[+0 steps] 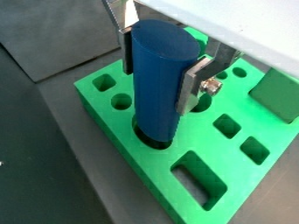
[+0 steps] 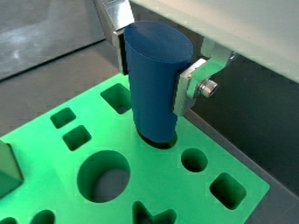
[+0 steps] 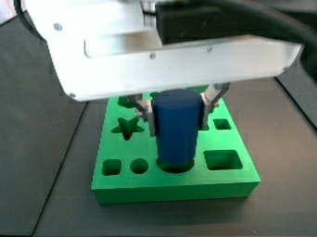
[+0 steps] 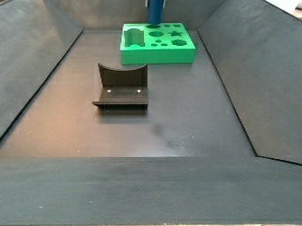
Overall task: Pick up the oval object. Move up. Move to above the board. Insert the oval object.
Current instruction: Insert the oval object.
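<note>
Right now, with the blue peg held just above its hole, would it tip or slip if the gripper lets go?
Probably not tip: the oval object stands upright with its lower end just above the board hole, which should brace it. It looks rigid and smooth, so it might slide down once the gripper opens. Its oval section likely keeps it from turning in the hole.

Gripper points straight down — silver fingers spread approx. peg-width apart.

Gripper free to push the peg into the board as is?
Probably yes: the gripper holds the peg upright, its foot just above the board's hole, nothing crowding it.
</note>
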Robot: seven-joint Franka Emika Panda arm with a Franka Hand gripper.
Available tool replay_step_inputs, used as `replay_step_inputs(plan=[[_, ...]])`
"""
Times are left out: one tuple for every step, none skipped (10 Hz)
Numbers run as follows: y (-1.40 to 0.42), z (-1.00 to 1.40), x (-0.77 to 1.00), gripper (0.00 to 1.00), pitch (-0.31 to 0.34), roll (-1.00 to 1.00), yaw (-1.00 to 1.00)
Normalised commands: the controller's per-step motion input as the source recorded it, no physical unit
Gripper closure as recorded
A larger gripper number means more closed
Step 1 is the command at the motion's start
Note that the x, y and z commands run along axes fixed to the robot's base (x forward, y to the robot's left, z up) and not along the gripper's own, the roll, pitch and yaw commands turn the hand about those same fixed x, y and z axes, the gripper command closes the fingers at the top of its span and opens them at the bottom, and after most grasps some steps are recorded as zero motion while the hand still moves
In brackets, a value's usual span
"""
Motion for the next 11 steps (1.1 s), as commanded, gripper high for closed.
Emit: replay_step_inputs(plan=[[-0.12,-0.54,0.01,1.0,-0.099,0.11,0.06],[-0.16,-0.57,0.11,1.0,-0.099,0.07,0.05],[-0.17,-0.64,0.16,1.0,-0.114,0.08,0.06],[-0.16,-0.69,0.21,1.0,-0.107,0.09,0.05],[-0.1,-0.76,0.13,1.0,-0.136,0.14,0.05],[-0.07,-0.78,0.11,1.0,-0.131,0.18,0.05],[-0.03,-0.75,0.06,1.0,-0.116,0.23,0.07],[0.0,-0.75,0.0,1.0,-0.113,0.24,0.1],[-0.09,-0.28,-0.13,1.0,-0.074,0.09,-0.03],[0.0,0.0,0.0,1.0,-0.006,0.0,0.0],[0.0,0.0,0.0,1.0,0.007,0.0,0.0]])
